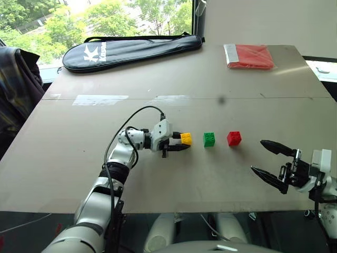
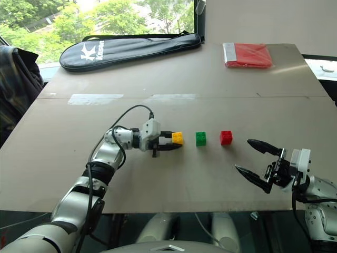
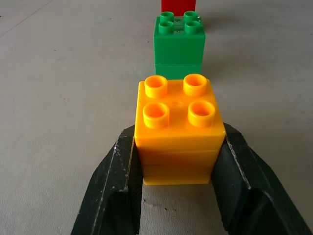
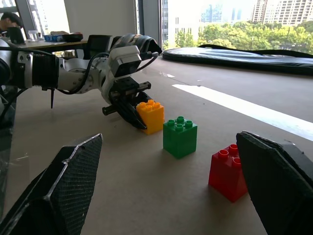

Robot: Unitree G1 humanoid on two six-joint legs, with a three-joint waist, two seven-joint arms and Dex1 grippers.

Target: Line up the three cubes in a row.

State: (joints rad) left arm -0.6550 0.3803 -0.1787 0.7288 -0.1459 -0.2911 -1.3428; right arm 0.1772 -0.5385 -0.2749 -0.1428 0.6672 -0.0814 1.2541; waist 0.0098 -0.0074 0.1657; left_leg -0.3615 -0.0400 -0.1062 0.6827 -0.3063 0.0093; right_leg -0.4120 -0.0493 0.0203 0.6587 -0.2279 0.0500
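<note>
1. Nearest to the head camera is the right gripper (image 1: pixel 271 162), at the right front edge of the table (image 1: pixel 68 174). Its two black fingers stand wide apart and hold nothing.
2. That gripper points toward the left, in the direction of the cubes, but it is well apart from them.
3. On the left, the left gripper (image 1: pixel 183 141) reaches in from the left side and lies low over the table. Its fingers are clenched on the yellow cube (image 1: pixel 186 138), one finger on each side of it.
4. Seen from the left wrist, the yellow cube (image 3: pixel 179 129) sits upright between the two fingers (image 3: pixel 112 191), with its four studs up. Whether it rests on the table or is lifted a little is hard to tell.
5. Just to the right of it stands the green cube (image 1: pixel 209 139), on the table, not touching the yellow one.
6. Further right stands the red cube (image 1: pixel 234 138), also apart from its neighbour.
7. Together the three cubes make a line from left to right near the middle of the table: yellow, green, red.
8. At the far right corner lies a flat red packet (image 1: pixel 250 56).
9. At the far left edge lies a long black bag (image 1: pixel 131 50).
</note>
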